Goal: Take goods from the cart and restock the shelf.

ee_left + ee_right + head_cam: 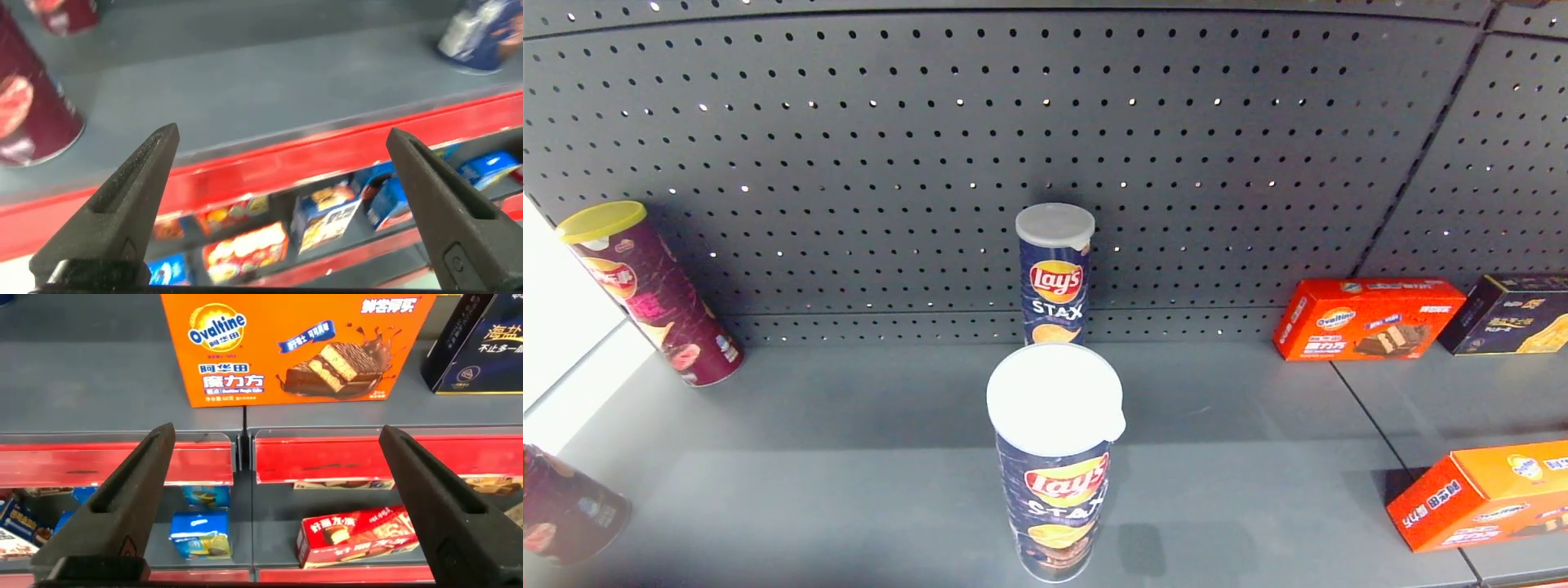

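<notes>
Two blue chip cans stand upright on the grey shelf (1241, 425), one at the front (1055, 465) and one by the back wall (1054, 273). My left gripper (282, 133) is open and holds nothing; it hangs in front of the shelf's red edge strip (270, 163), with a maroon can (29, 102) and a blue can (482, 37) on the shelf beyond it. My right gripper (275, 431) is open and holds nothing, level with the red edge strip (343, 457) below an orange box (294, 347).
Maroon cans stand at the left, one at the back (649, 290) and one at the front edge (564, 506). Orange boxes (1364, 318) (1486, 494) and a dark box (1515, 314) lie at the right. A lower shelf holds packaged goods (245, 249) (359, 535).
</notes>
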Controlling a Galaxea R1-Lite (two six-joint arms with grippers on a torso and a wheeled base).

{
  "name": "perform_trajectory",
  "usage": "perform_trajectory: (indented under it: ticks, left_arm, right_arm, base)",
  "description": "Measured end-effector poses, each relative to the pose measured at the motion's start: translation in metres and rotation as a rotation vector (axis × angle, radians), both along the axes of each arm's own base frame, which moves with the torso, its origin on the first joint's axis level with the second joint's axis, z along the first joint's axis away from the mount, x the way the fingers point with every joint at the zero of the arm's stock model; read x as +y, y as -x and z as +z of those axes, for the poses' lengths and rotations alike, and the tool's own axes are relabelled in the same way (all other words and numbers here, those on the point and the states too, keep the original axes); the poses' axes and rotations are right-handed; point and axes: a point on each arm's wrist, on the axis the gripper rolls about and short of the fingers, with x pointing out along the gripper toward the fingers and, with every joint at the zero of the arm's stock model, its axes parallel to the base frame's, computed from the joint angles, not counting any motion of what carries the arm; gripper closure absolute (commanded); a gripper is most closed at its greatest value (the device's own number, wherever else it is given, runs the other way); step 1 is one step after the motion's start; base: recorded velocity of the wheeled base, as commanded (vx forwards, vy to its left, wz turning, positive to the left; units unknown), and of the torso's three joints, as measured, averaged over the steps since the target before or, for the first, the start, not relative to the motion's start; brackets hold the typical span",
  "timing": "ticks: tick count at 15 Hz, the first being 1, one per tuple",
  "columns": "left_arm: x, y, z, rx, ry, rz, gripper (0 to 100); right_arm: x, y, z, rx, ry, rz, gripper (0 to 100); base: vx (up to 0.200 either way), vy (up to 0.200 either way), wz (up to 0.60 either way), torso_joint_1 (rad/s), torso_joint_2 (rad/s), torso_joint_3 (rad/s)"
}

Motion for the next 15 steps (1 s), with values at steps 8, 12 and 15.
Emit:
perform_trajectory:
  ticks: [8, 12, 15]
  left_arm:
    - [-0.0043, 0.0026, -0.0006, -0.027, -0.016, 0.22, 0]
    - [-0.0047, 0.0048, -0.0011, -0.053, 0.001, 0.24, 0]
    - [-0.0045, 0.0052, -0.0012, -0.057, 0.019, 0.251, 0]
  right_arm:
    - [0.0, 0.0, 0.0, 0.0, 0.0, 0.0, 0]
    - [0.0, 0.0, 0.0, 0.0, 0.0, 0.0, 0]
    - [0.0, 0.0, 0.0, 0.0, 0.0, 0.0, 0]
  base:
    - [0.0, 0.0, 0.0, 0.0, 0.0, 0.0]
    - [0.0, 0.0, 0.0, 0.0, 0.0, 0.0]
    - [0.0, 0.0, 0.0, 0.0, 0.0, 0.0]
